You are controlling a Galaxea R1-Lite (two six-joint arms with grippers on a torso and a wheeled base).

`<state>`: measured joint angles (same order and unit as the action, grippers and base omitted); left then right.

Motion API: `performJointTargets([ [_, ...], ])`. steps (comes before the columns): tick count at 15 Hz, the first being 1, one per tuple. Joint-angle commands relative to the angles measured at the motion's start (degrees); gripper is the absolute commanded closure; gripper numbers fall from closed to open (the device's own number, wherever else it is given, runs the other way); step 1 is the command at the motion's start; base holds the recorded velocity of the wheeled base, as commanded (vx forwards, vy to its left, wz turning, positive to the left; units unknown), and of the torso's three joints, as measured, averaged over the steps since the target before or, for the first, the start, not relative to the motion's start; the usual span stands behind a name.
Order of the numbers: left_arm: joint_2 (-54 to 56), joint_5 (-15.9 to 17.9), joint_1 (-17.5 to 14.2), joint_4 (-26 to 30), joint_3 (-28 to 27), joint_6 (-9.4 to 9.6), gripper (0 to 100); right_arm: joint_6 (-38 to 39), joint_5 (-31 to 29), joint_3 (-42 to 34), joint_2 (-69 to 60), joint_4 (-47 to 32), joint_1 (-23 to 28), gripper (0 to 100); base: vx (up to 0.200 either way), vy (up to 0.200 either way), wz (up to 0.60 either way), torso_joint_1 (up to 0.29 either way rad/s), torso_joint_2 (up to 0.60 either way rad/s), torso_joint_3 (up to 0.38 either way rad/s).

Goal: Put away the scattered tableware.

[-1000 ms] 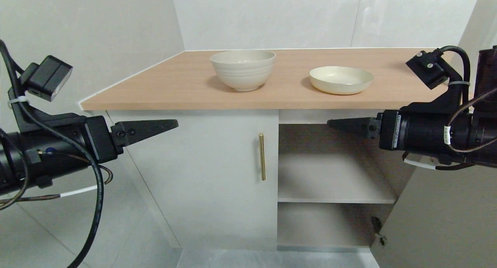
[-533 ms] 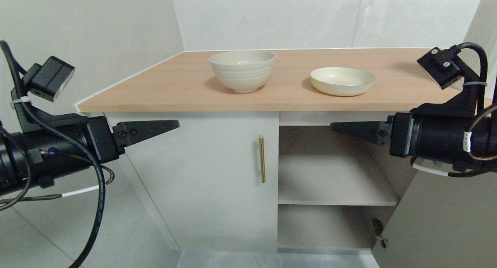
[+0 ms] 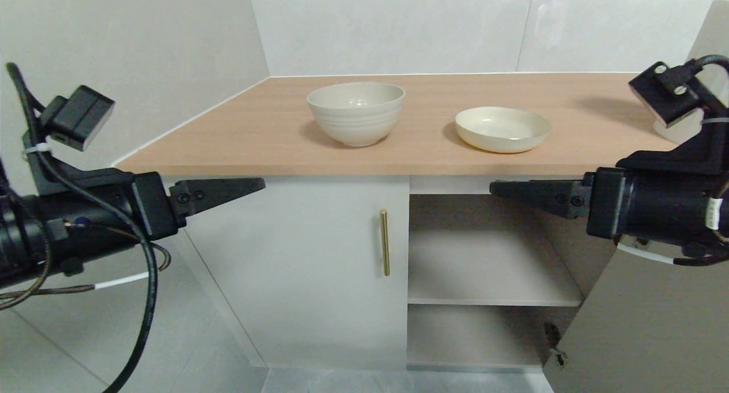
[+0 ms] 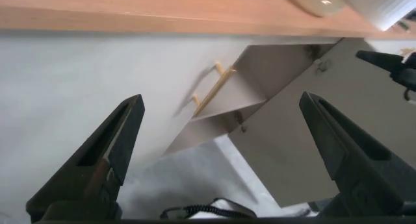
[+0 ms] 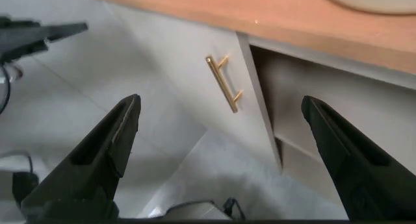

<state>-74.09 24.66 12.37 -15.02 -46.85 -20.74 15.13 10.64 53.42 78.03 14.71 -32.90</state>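
Off-white bowl (image 3: 356, 113), ridged bands — pale cream plate (image 3: 503, 129); countertop (image 3: 250, 134) tan woodgrain, cabinet (image 3: 296, 267) white, handle (image 3: 385, 242) brass.

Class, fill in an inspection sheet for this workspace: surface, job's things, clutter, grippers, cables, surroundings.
Surface: wooden counter, level, over a cabinet.
Job's things: bowl and shallow dish, both upright on the counter, apart, bowl to the left.
Clutter: nothing seen.
Grippers: left gripper and right gripper open, holding nothing, before the cabinet, below counter level.
Cables: black cable hangs loose under the left arm; another arcs above the right arm.
Surroundings: right door open, showing two shelves; left door shut, brass handle; tiled walls.
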Motion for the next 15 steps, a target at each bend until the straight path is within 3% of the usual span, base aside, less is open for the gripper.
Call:
performJointTargets([
  [1,-1.0,0.0,0.0,-0.1,0.0,-0.01,0,-0.3,0.0,0.1,1.0,0.1,0.5,0,0.000,0.000,0.00,0.183,-0.46,-0.286],
  [4,-2.5,0.3,0.0,-0.2,0.0,-0.18,0,-0.3,0.0,0.0,1.5,0.3,0.7,0,0.000,0.000,0.00,0.066,-0.52,-0.269],
  [11,-5.2,2.1,0.0,-0.3,-2.0,-2.73,0,-0.3,0.1,0.4,3.3,1.1,2.6,0,0.000,0.000,0.00,0.238,-0.46,-0.271],
  [13,-8.4,2.1,0.0,0.1,-6.1,-5.63,0,0.0,-0.6,1.9,6.3,3.9,3.8,0,0.000,0.000,0.00,0.083,-0.19,-0.112],
  [14,-10.5,2.0,0.1,0.3,-9.1,-7.39,0,0.2,-2.3,4.5,7.8,2.2,5.1,0,0.000,0.000,0.00,0.032,-0.08,-0.041],
  [15,-12.1,1.8,0.1,1.2,-12.6,-7.92,0,0.4,-5.3,7.5,9.0,-2.1,5.6,0,0.000,0.000,0.00,0.000,0.00,0.000],
])
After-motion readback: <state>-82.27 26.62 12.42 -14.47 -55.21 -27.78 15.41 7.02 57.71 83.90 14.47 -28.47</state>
